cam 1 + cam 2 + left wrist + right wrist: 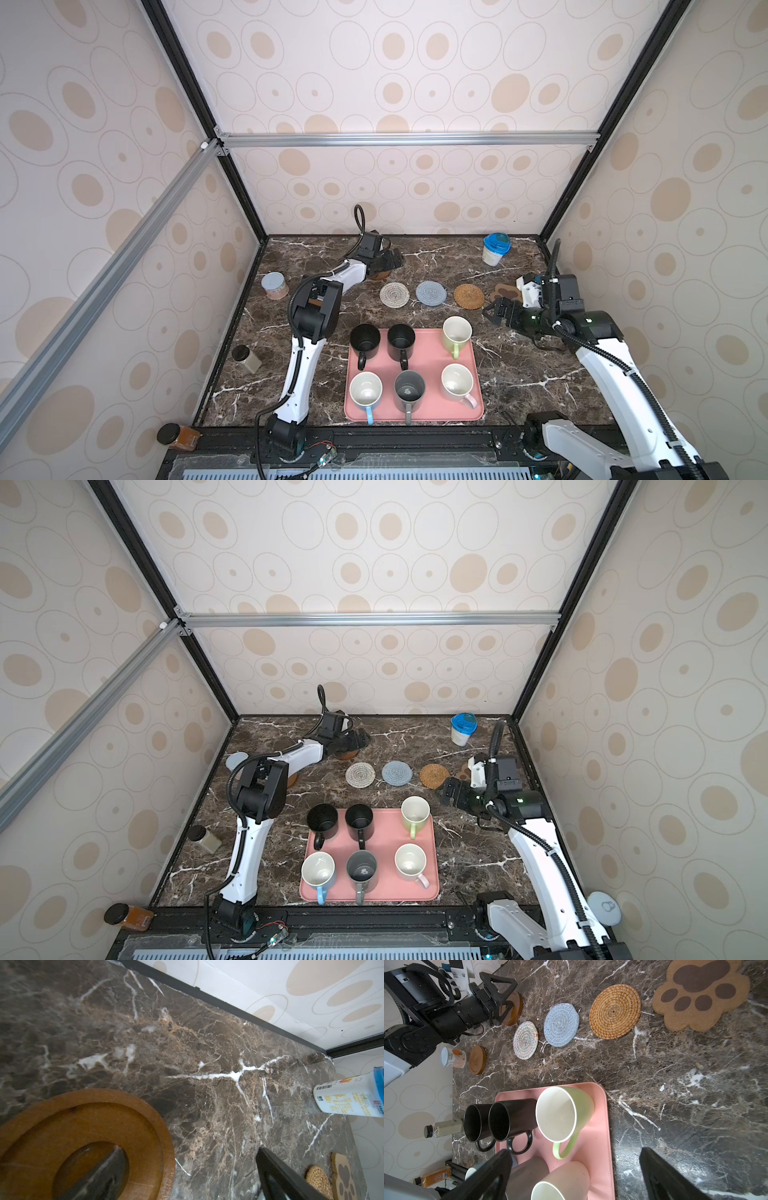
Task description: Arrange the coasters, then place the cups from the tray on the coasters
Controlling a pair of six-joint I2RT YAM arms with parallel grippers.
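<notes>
Six cups stand on the pink tray [428,361]: two black [365,338] [401,337], light green [456,331], light blue [365,390], dark grey [409,388] and pale pink [457,381]. Behind it lie a whitish woven coaster [394,294], a grey-blue one [431,293], a rattan one [468,296] and a paw-shaped one [505,292]. My left gripper [392,261] is open low over a brown disc coaster [83,1142], one finger above its middle, the other beside it. A second brown disc [477,1060] lies by the left arm's elbow. My right gripper [492,311] hangs open and empty by the tray's far right corner.
A blue-lidded white tub [494,249] stands at the back right. On the left are a grey-lidded jar [274,285] and a small black-capped bottle [246,358]. An amber jar [178,436] sits off the front left corner. Walls close three sides.
</notes>
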